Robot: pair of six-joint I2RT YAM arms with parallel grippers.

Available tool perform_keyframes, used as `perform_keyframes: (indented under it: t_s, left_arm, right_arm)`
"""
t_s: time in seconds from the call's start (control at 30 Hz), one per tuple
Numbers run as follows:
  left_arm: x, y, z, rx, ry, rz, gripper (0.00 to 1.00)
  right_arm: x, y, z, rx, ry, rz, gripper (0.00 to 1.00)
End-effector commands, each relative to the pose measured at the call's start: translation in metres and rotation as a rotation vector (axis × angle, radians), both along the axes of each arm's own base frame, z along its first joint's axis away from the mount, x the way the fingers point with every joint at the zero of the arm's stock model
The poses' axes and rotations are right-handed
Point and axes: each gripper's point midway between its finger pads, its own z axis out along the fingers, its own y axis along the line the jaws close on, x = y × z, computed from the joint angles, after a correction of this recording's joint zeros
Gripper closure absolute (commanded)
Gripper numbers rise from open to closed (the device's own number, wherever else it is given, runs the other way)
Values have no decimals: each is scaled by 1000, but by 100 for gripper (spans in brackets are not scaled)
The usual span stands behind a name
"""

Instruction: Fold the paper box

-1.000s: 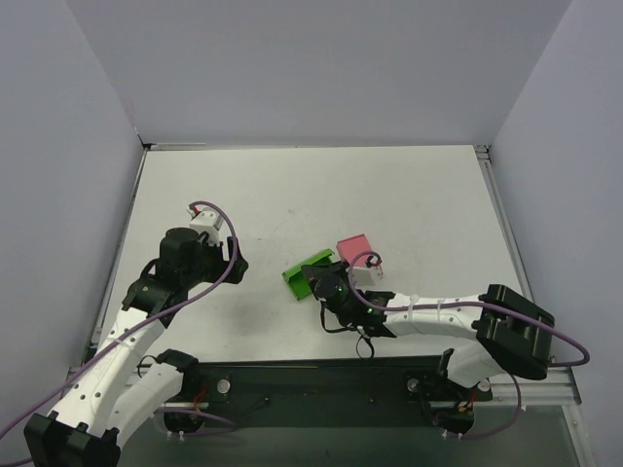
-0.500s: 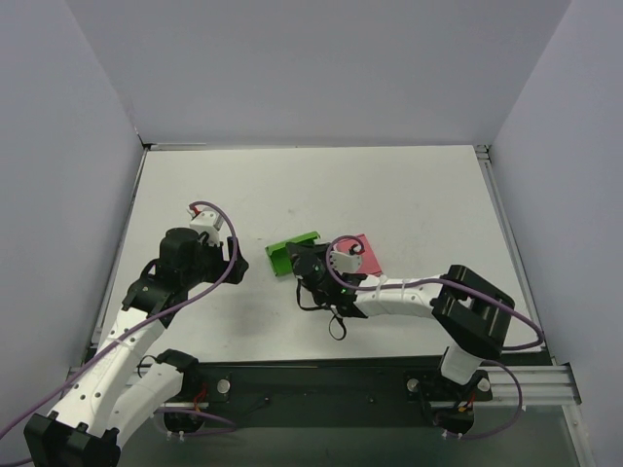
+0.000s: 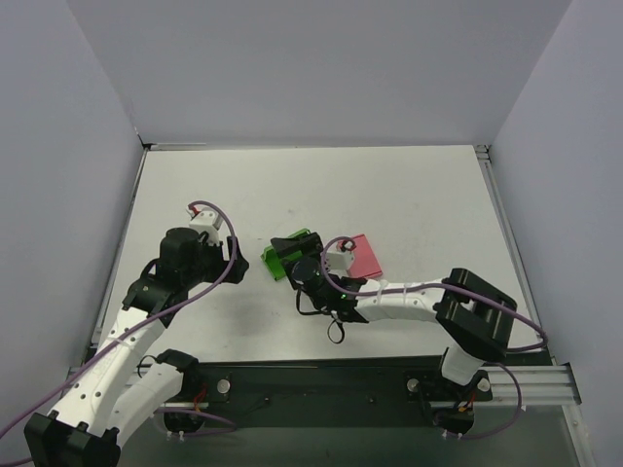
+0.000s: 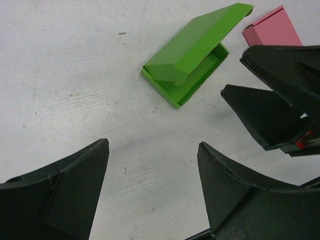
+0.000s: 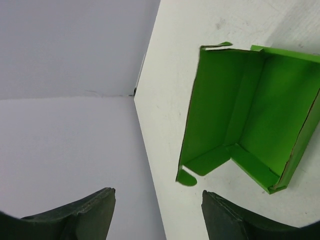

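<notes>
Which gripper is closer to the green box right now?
Right. The right gripper is just beside the green box, at its near right side; the left gripper sits farther off to its left.

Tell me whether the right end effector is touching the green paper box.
Apart. The left wrist view shows bare table between the right end effector and the paper box.

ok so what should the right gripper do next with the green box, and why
Probably ease the right gripper forward and press the lid of the paper box down toward its tray. The box lies half open just ahead, lid tilted up, tabs untucked, and the open jaws touch nothing. The left gripper, also open, sits apart from it.
</notes>
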Motion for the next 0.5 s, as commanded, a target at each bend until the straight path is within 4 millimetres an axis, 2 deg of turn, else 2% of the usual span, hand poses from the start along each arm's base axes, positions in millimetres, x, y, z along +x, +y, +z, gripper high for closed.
perform_keyframes:
  t_s: [0.0,0.03,0.07,0.1,0.13,0.17,0.2,0.23,0.27,0.3,0.33,0.37,0.47]
  left_arm:
    - [5,-7,10,-93,-6,37,19]
    - [6,-16,14,-161,1,42,18]
    - [4,-19,7,-192,28,47,19]
    - [4,-23,5,-226,40,53,19]
    - [8,-29,9,-290,36,69,19]
    - [7,-33,5,-320,50,67,19]
    - [6,-34,-6,-334,74,83,19]
    - [10,-37,-5,-373,67,99,19]
    - [11,-38,-8,-383,77,108,19]
    - [12,-38,-13,-391,90,119,19]
    - [15,-41,-10,-419,87,128,19]
    - [17,-42,-12,-428,94,135,19]
    - [23,-42,-8,-461,88,163,19]
  right_arm:
    - [-21,-5,52,-145,-191,129,30]
    - [-25,-5,65,-169,-216,174,28]
    - [-15,-17,63,-248,-224,181,28]
    - [-14,-25,54,-316,-196,207,27]
    - [-7,-32,58,-331,-202,221,26]
    - [-10,-26,57,-332,-208,320,26]
    - [9,-43,49,-393,-185,326,26]
    - [16,-47,42,-416,-165,357,26]
    - [14,-38,48,-394,-168,459,26]
    - [32,-57,38,-465,-147,465,26]
    - [36,-58,28,-489,-119,507,26]
    - [46,-62,32,-507,-122,514,26]
    - [66,-82,8,-603,-62,572,25]
